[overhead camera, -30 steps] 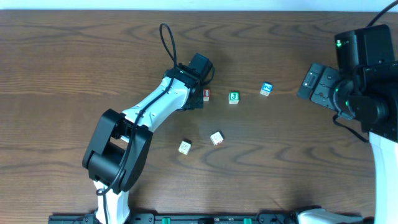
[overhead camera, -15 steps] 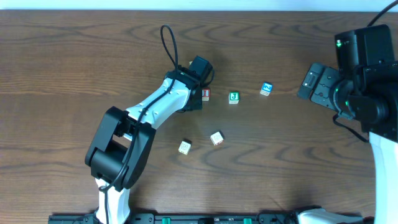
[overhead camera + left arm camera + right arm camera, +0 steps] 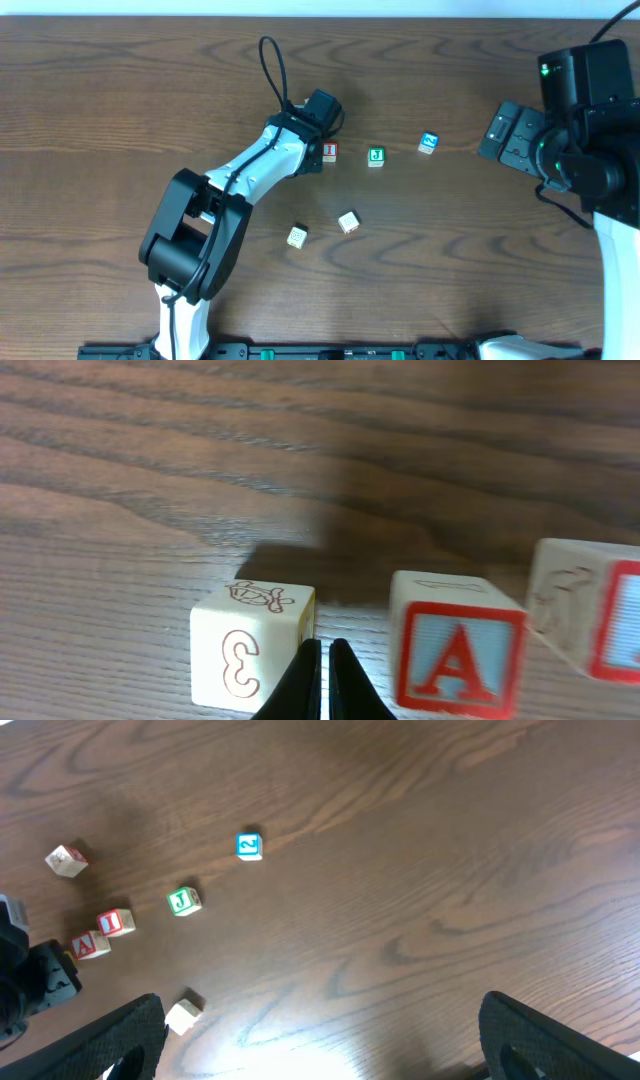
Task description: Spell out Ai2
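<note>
Up close in the left wrist view, the red-framed "A" cube (image 3: pixel 458 660) stands just right of my left gripper (image 3: pixel 325 660). That gripper is shut with nothing in it, its tips low over the table. The red-framed "I" cube (image 3: pixel 590 620) sits right of the A. Seen from overhead, the left gripper (image 3: pixel 316 140) hides the A, and the I cube (image 3: pixel 330 151) lies beside it. The blue-framed "2" cube (image 3: pixel 428 143) lies further right. High at the right, my right gripper (image 3: pixel 515 135) hangs open and empty; its view shows A (image 3: pixel 90 946), I (image 3: pixel 115 922) and 2 (image 3: pixel 248 845).
A pale "3" cube (image 3: pixel 250 655) sits just left of the left fingertips. The green "J" cube (image 3: pixel 376 155) lies between I and 2. Two pale cubes (image 3: pixel 297 236) (image 3: pixel 348 222) lie nearer the front. A black cable loop (image 3: pixel 268 60) rises off the left arm.
The left arm's elbow has drifted slightly to the right. The cubes and the right arm have not moved.
</note>
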